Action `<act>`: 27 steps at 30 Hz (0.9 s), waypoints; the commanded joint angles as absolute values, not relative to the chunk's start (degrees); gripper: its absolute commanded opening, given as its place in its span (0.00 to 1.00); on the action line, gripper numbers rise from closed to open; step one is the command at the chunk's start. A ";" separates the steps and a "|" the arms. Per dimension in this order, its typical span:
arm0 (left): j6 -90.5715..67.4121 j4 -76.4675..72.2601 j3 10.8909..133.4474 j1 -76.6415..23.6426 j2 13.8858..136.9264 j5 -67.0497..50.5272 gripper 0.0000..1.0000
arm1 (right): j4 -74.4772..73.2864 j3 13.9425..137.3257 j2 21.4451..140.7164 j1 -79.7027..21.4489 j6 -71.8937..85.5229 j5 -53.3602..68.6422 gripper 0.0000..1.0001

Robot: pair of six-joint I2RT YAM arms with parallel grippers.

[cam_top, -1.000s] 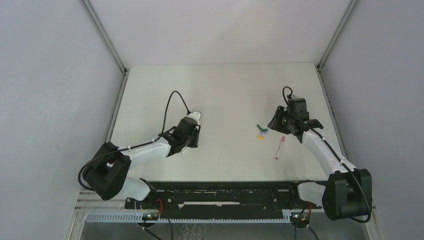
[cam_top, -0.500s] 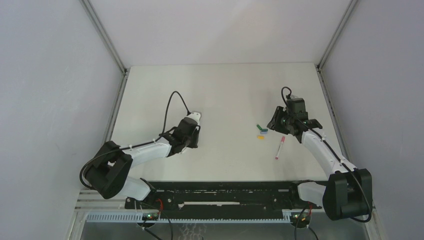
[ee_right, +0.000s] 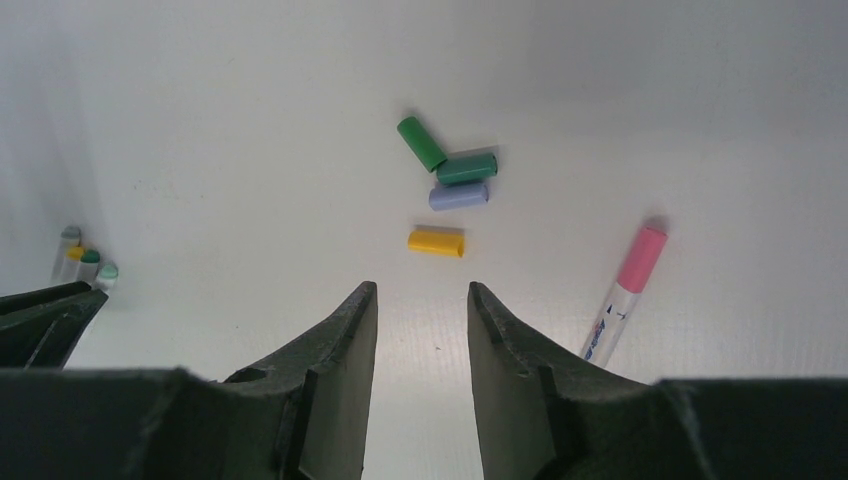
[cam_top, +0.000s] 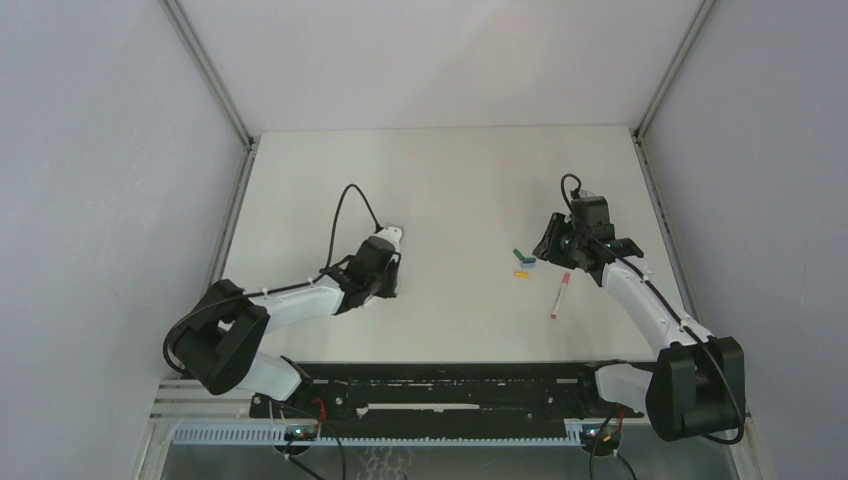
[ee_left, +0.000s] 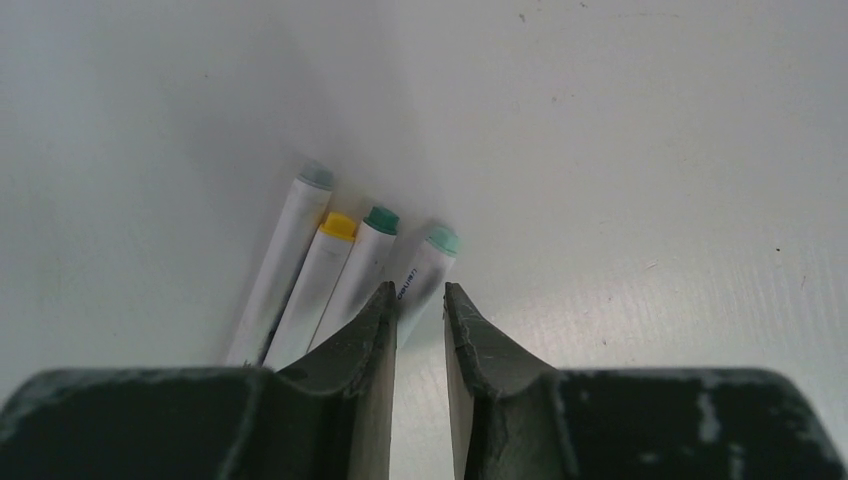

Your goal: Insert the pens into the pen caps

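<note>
My left gripper (ee_left: 418, 322): jaws nearly together, a narrow slot between them. Four pens (ee_left: 330, 275) lie side by side, smooth white barrels with their long axes running away from me. The teal-tipped pen (ee_left: 428, 268), outermost in the row, enters the slot; gripped or not, I cannot tell. The stubby, glossy pen caps (ee_right: 450, 185) lie well apart from the row, just ahead of my right gripper (ee_right: 420, 320), whose jaws are spread.
</note>
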State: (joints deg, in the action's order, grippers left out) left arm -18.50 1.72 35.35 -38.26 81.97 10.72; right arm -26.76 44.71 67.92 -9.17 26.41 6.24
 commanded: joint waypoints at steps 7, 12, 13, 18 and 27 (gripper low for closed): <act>-19.93 -0.70 33.45 -38.29 83.68 6.93 0.23 | -24.63 44.66 67.46 -9.74 27.15 5.17 0.36; -19.93 -0.37 33.22 -39.47 84.42 6.85 0.23 | -24.50 44.19 67.24 -9.74 27.09 5.19 0.37; -19.97 -0.28 33.22 -39.78 84.75 6.77 0.23 | -24.52 44.14 67.16 -9.72 27.13 5.19 0.37; -20.70 -0.13 33.05 -40.50 86.23 6.14 0.10 | -24.43 43.79 66.23 -9.69 27.24 5.16 0.36; -28.57 -5.07 33.98 -40.96 78.26 -2.56 0.00 | -25.62 43.60 58.97 -10.85 28.31 6.06 0.37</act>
